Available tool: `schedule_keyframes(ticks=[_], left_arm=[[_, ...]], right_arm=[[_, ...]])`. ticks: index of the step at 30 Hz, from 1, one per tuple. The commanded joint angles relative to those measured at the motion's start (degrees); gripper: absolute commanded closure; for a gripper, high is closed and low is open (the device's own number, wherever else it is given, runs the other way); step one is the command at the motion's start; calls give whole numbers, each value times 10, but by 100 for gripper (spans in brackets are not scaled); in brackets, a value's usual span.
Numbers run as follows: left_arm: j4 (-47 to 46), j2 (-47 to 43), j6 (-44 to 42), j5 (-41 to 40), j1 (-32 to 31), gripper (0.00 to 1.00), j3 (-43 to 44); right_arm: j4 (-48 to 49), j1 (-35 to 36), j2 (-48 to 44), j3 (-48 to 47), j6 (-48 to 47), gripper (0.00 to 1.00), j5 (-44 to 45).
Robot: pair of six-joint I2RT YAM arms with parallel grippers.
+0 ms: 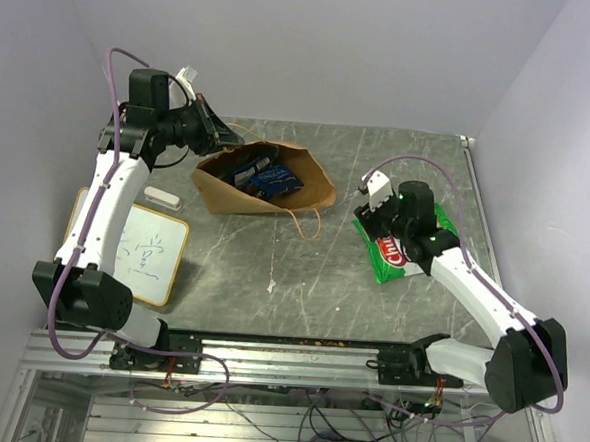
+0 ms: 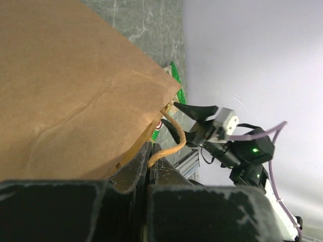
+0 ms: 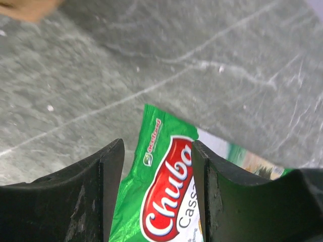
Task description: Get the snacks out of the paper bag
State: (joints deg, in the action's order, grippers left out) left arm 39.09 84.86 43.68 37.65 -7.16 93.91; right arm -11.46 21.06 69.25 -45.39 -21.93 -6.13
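The brown paper bag (image 1: 238, 200) stands upright at the back of the table, its mouth facing up. Blue snacks (image 1: 274, 181) show inside it. My left gripper (image 1: 209, 131) is at the bag's back left rim, and in the left wrist view it (image 2: 150, 147) is shut on the bag's string handle (image 2: 169, 147) by the paper edge (image 2: 75, 91). A green-white snack packet with a red logo (image 1: 405, 249) lies flat on the table to the right. My right gripper (image 3: 156, 146) hovers over it, open, with the packet (image 3: 164, 201) showing between its fingers.
A small whiteboard (image 1: 145, 250) with writing lies at the left, with a white eraser (image 1: 162, 197) just behind it. The bag's other string handle (image 1: 306, 225) loops out onto the grey table (image 1: 272, 270). The walls close in on both sides.
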Motion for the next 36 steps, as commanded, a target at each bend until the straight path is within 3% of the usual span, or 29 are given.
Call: schedule_keyframes(ticks=[1, 10, 15, 22, 27, 36], left_arm=[[-24, -38, 10, 20, 2, 93, -38], [-28, -80, 8, 23, -3, 93, -86], [-32, -78, 11, 26, -4, 93, -74], [-62, -79, 37, 34, -5, 93, -93], [-55, -74, 38, 30, -7, 93, -82], [-61, -55, 48, 31, -11, 93, -48]], right_arm=[[44, -1, -41, -20, -34, 44, -87], [153, 53, -24, -125, -107, 46, -295], [132, 134, 22, -174, -260, 49, -329], [6, 205, 119, -263, -458, 60, -310], [-34, 226, 177, -303, -519, 67, -291], [-12, 235, 282, -356, -532, 64, -212]])
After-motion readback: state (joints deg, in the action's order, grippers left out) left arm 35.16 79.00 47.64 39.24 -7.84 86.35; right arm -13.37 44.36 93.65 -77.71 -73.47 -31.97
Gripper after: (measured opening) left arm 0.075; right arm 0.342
